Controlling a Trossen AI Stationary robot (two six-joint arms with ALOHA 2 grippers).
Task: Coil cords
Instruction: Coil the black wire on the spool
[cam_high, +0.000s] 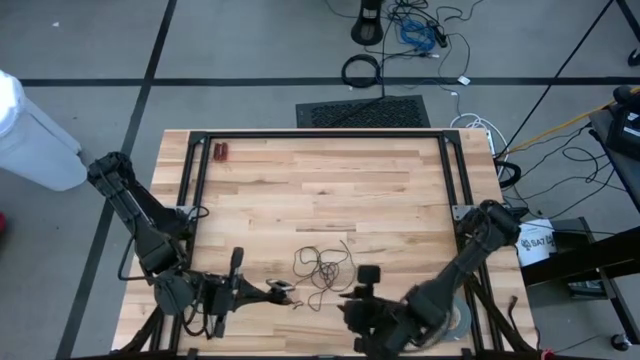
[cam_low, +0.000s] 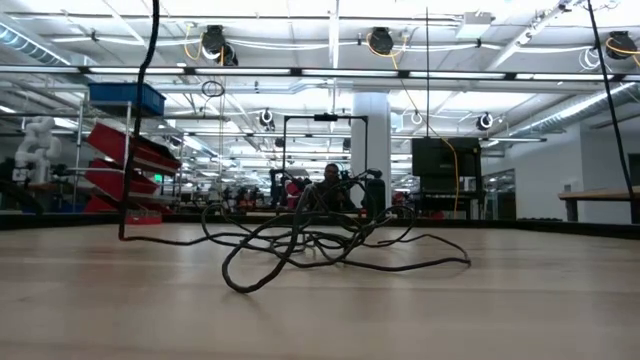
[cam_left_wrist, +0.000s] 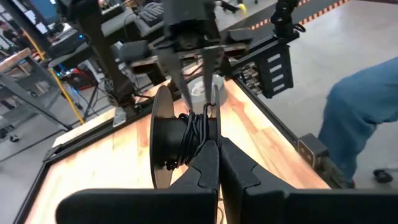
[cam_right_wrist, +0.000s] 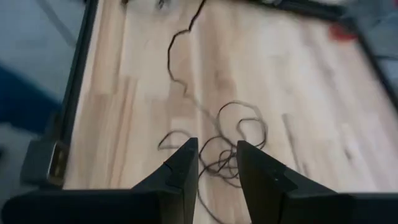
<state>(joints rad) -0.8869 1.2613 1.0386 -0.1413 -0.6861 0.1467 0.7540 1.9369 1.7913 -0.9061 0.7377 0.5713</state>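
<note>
One thin black cord, two grippers, one wooden table.
The cord (cam_high: 322, 265) lies in loose tangled strands mid-table (cam_high: 330, 190). The left gripper (cam_high: 285, 292), pinched closed, holds one spool (cam_left_wrist: 177, 140) wound with cord; the right gripper (cam_right_wrist: 216, 163) hovers above the tangle, fingers narrowly parted, empty.

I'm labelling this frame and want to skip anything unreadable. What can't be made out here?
- High view: whether the left gripper pinches the cord; too small.
- Left wrist view: the cord at the fingertips, crowded by the right gripper and a dark disc-shaped part; which touches which is unclear.
- Right wrist view: the strands nearest the right gripper are blurred.
- Low view: both grippers are out of frame.
</note>
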